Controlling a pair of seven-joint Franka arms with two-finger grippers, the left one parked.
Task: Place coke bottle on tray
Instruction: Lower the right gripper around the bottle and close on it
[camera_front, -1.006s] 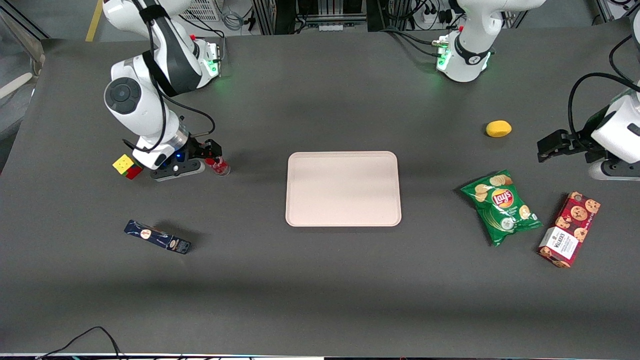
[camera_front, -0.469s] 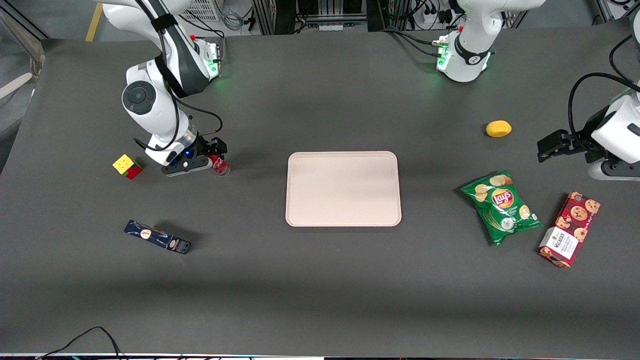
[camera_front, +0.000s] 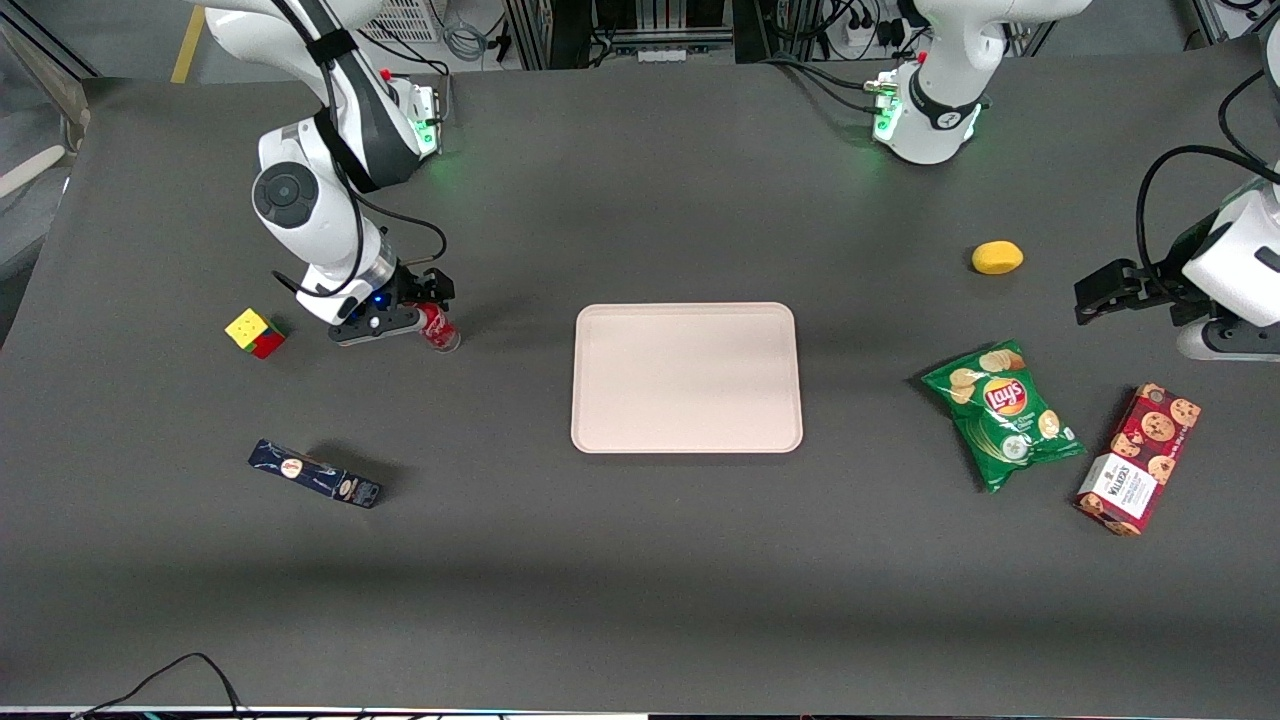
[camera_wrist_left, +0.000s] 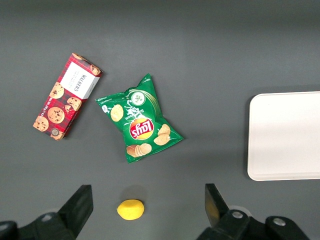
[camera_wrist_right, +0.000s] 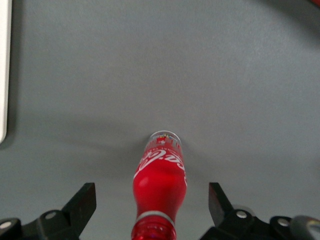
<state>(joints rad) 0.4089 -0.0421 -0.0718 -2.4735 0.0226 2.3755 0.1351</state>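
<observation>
Desk (camera_front: 640, 600): dark grey, carrying everything, with a wide bare stretch nearest the front camera so the working arm has room to swing.
Tray (camera_front: 686, 378): pale pink-beige, flat at the desk's centre with nothing on it, so the drop-off is wide open and the placing is not yet done.
Chip bag (camera_front: 1003, 412): green, lying toward the parked arm's end, well clear of the job.
Cookie box (camera_front: 1139, 458): red, just beside the chip bag, nearer the front camera, also out of play.
Dark blue box (camera_front: 314, 474): lying flat toward the working arm's end, at about 7 o'clock from the bottle in the front view, well apart.
Claw (camera_front: 418, 308): well above the desk, at the bottle's top, at about 10 o'clock from the tray in the front view. The wrist view shows both fingers spread wide with daylight on each side of the bottle, so it straddles the bottle and grips nothing yet; that reads as lining up for a squeeze.
Cube (camera_front: 254, 332): coloured puzzle cube beside the working arm, apart from the bottle.
Lemon (camera_front: 997, 257): small and yellow, toward the parked arm's end.
Coke bottle (camera_wrist_right: 159, 192): red cap close to the wrist camera, clear base pointing away, centred between the fingers. It sits on the desk, not on the tray, and stands upright.
</observation>
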